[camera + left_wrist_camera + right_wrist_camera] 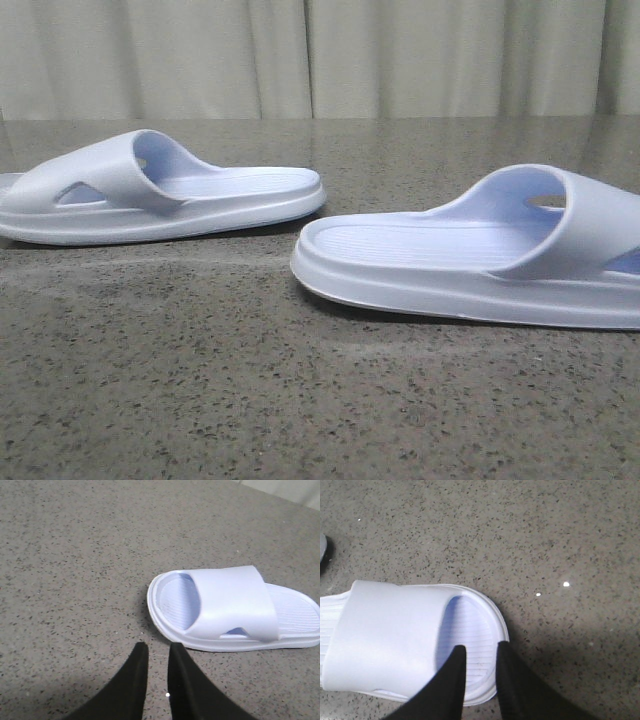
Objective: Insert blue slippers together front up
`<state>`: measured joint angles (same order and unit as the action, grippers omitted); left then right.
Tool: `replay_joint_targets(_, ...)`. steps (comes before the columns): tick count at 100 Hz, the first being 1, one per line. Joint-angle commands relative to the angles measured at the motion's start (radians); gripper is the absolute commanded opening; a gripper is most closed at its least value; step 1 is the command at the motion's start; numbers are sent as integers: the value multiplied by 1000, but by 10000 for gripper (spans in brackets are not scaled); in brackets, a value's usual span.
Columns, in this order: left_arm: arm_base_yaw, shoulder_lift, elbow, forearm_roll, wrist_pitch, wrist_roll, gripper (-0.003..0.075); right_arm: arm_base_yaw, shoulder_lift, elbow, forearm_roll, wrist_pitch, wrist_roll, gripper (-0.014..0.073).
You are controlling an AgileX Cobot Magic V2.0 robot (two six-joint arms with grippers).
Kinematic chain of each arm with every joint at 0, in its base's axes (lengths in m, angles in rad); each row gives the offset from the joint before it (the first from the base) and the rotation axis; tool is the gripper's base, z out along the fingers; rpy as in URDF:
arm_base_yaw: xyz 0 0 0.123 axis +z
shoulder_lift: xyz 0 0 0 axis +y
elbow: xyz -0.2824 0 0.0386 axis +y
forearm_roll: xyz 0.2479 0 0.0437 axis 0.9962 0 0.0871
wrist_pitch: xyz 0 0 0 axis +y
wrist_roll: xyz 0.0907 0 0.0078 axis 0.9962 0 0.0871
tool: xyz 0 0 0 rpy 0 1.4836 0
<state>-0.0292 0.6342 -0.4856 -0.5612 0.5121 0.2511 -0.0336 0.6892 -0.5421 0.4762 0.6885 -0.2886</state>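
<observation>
Both slippers lie flat and well apart, left slipper (pixel 160 190) further back, right slipper (pixel 480 255) nearer; with the left gripper (pixel 157 652) and right gripper (pixel 480 652) both narrowed on nothing, I reckon either claw could just shove the foam sideways.

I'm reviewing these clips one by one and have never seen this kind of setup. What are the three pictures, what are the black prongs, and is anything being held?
This is a two-armed robot at a speckled table. The front view looks forward over the table and shows two pale blue slippers lying apart, heels toward each other: the left slipper and the right slipper. The other two pictures come from cameras on the wrists. The black prongs are gripper fingers. The left gripper hangs over bare table beside the left slipper, touching nothing. The right gripper hangs over the toe end of the right slipper. Both have only a narrow gap between the fingers and hold nothing.
</observation>
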Motion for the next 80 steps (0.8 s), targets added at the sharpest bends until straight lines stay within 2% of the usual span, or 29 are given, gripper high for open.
replay_joint_targets(1,3,6,-37,-76,-30,41,179,-6,7,-45,11,-23,-17,163)
replay_joint_targets(12,3,6,-37,-80,-19,41,300,-6,7,-53,6,-16,-30,166)
replay_joint_targets(19,3,6,-37,-87,-19,41,335,-6,19,-55,1,-10,-30,168)
replay_joint_targets(41,3,6,-37,-99,-19,41,334,-8,133,-55,-7,-9,-30,237)
replay_joint_targets(80,3,67,-37,-99,-13,54,334,-11,225,-59,-7,-51,-42,237)
